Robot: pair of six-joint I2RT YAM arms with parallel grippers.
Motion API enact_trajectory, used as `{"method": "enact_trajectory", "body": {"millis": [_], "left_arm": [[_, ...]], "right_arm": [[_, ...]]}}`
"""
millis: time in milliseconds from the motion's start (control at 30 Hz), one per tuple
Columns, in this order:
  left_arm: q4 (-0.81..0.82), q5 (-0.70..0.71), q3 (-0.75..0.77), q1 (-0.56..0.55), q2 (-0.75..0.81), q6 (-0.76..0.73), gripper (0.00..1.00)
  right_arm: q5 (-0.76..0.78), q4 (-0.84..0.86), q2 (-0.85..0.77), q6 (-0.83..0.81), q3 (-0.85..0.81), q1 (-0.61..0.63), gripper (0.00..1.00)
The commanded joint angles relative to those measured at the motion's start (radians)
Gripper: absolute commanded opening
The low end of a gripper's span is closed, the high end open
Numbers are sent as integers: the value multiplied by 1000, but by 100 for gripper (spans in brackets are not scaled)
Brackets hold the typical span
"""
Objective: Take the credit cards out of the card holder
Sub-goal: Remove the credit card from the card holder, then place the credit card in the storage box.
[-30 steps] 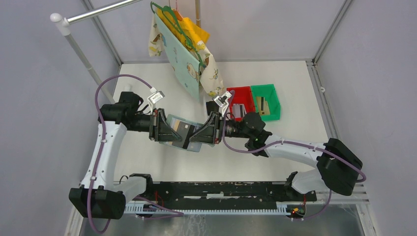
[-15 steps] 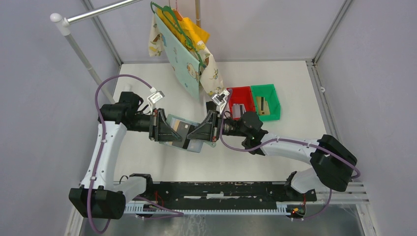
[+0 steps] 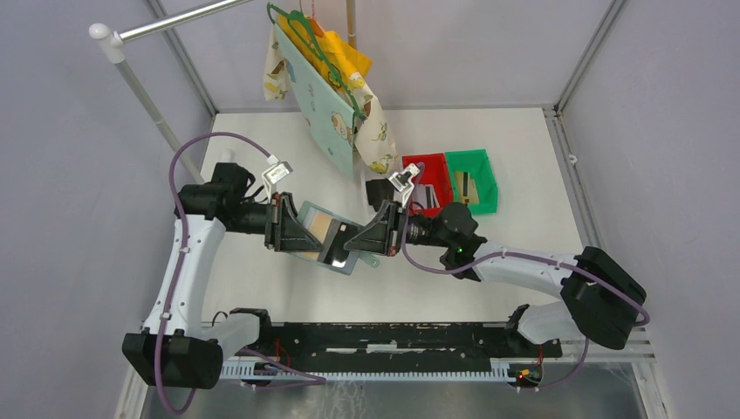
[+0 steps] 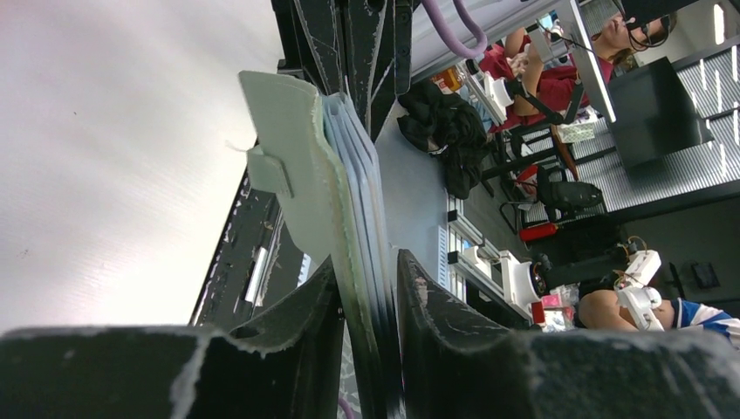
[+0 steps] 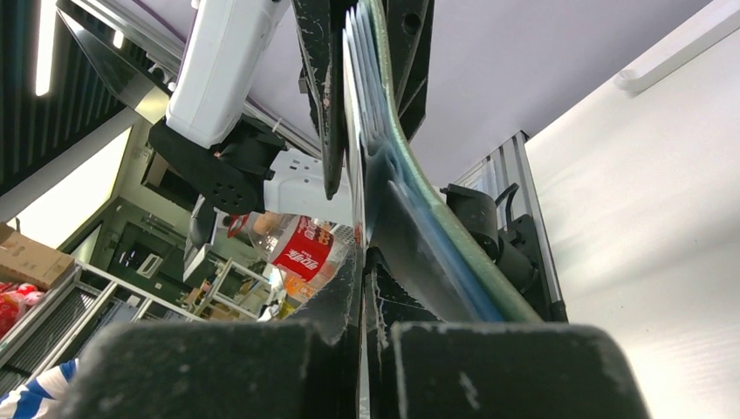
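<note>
1. Your right gripper point(image 3: 356, 241) is pressing its fingers almost together, pinching the edge of a thin rectangular card with a dark stripe point(image 3: 335, 250).
2. Your left gripper point(image 3: 305, 236) is clamping the opposite side of the small grey-green folding card holder point(image 3: 345, 262), which is lying open between the two arms over the white table point(image 3: 515, 140).
3. A tan-gold card point(image 3: 322, 227) is showing inside the holder.
4. A red plastic bin point(image 3: 428, 160) and a green plastic bin point(image 3: 482, 170) are sitting side by side beyond the right wrist.

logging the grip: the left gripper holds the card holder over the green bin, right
Not over the green bin. The left gripper holds the card holder over the bare table, well left of that bin; the top external view shows it.
</note>
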State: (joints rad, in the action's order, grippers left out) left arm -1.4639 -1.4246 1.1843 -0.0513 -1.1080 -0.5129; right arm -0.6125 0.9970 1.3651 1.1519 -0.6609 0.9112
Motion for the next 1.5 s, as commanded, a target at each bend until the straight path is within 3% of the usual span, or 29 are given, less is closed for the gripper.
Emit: {"method": "enact_trajectory", "body": {"millis": [0, 333, 467, 600, 933, 1133, 1467], "left_arm": [[-1, -74, 34, -3, 0, 3, 31], [-1, -30, 48, -2, -22, -10, 18], [-1, -30, 58, -1, -20, -10, 16], [-1, -28, 61, -2, -11, -9, 16], [-1, -7, 78, -1, 0, -10, 17], [-1, -7, 102, -1, 3, -3, 17], [-1, -14, 117, -2, 2, 3, 18]], "right_arm": [[-63, 7, -49, -22, 1, -37, 0], [-179, -413, -258, -260, 4, -267, 0], [-174, -651, -282, -404, -63, -356, 0], [-169, -746, -253, -449, -117, -442, 0], [35, -1032, 27, -698, -341, -493, 0], [75, -1036, 257, -724, -450, -479, 0], [151, -1059, 457, -757, -610, -425, 0]]}}
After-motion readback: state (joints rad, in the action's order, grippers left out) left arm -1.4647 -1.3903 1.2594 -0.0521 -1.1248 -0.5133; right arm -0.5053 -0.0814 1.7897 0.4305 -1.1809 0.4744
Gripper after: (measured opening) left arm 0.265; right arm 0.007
